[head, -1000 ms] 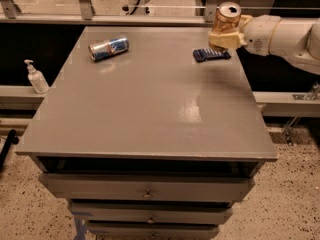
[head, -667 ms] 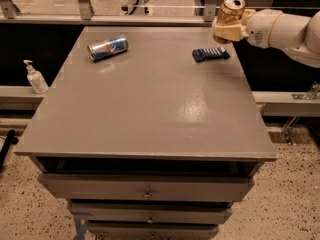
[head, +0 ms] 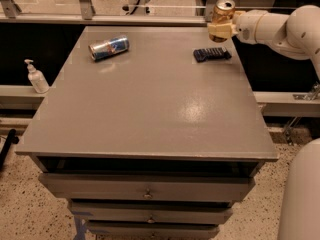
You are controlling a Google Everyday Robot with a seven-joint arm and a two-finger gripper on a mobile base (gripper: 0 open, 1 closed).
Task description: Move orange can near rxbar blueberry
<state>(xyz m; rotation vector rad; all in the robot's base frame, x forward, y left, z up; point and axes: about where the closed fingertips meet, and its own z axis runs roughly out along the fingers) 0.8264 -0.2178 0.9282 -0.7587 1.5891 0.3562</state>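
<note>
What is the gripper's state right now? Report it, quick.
Gripper: closed on the upright orange-gold drink can, held up at the grey table's far right corner, just beyond the flat dark navy bar wrapper.

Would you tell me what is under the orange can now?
The claw grips the orange can low down, just above its base. It looks lifted above the far right corner of the table; the blue bar lies nearer, not beneath it.

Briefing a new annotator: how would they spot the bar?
On the grey table, look at the far right corner, near the tool holding the orange can. The bar lies flat there, dark navy, unlike the silver-blue can far left.
</note>
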